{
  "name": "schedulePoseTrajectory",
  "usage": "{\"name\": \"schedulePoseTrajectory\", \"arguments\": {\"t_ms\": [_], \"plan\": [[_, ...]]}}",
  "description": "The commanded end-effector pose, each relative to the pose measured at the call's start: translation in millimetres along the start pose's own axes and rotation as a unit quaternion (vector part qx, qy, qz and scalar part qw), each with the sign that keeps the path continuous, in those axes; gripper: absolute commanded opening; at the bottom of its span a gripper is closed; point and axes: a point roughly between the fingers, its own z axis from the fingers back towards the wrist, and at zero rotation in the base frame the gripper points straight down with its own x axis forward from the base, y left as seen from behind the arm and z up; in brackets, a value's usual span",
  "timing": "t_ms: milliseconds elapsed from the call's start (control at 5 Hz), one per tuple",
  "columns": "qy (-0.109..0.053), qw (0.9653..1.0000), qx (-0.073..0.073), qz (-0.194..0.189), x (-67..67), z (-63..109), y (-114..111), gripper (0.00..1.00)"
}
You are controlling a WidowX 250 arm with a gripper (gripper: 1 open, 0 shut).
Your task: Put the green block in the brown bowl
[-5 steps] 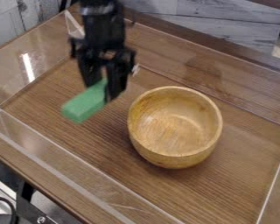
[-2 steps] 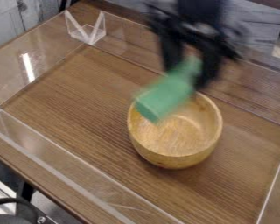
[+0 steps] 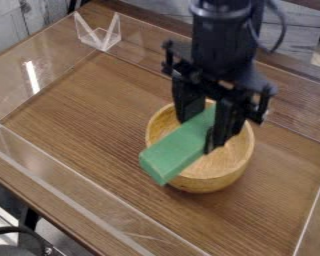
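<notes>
Camera view: The black pincer (image 3: 211, 112) hangs over the brown bowl (image 3: 231, 160), pointing down, and pinches the upper end of the green block (image 3: 178, 148) between its two fingers. The block slopes down toward the desk's near left, its upper end over the bowl's hollow, its lower end jutting out past the bowl's near-left rim, clear of the wood. The bowl stands on the wood-grain desk (image 3: 83, 120), toward the right edge and about midway from front to back. A clear plastic wall (image 3: 69, 205) runs along the near edge. A small clear plastic stand (image 3: 97, 30) sits at the far left corner.
</notes>
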Motion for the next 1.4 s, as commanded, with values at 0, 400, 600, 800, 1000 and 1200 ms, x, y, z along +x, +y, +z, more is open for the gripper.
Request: {"name": "schedulePoseTrajectory", "arguments": {"t_ms": [0, 400, 600, 800, 1000, 1200], "plan": [[-0.041, 0.9991, 0.008, -0.005, 4.7, 7.7, -10, 0.00], [-0.060, 0.9980, 0.010, 0.014, 7.3, 8.1, 2, 0.00], [-0.069, 0.9973, 0.010, 0.023, 8.8, 9.5, 8, 0.00], [-0.076, 0.9965, 0.010, 0.031, 9.8, 8.2, 13, 0.00], [-0.085, 0.9957, 0.010, 0.036, 12.2, 7.8, 16, 0.00], [-0.091, 0.9950, 0.010, 0.039, 14.2, 4.7, 18, 0.00]]}}
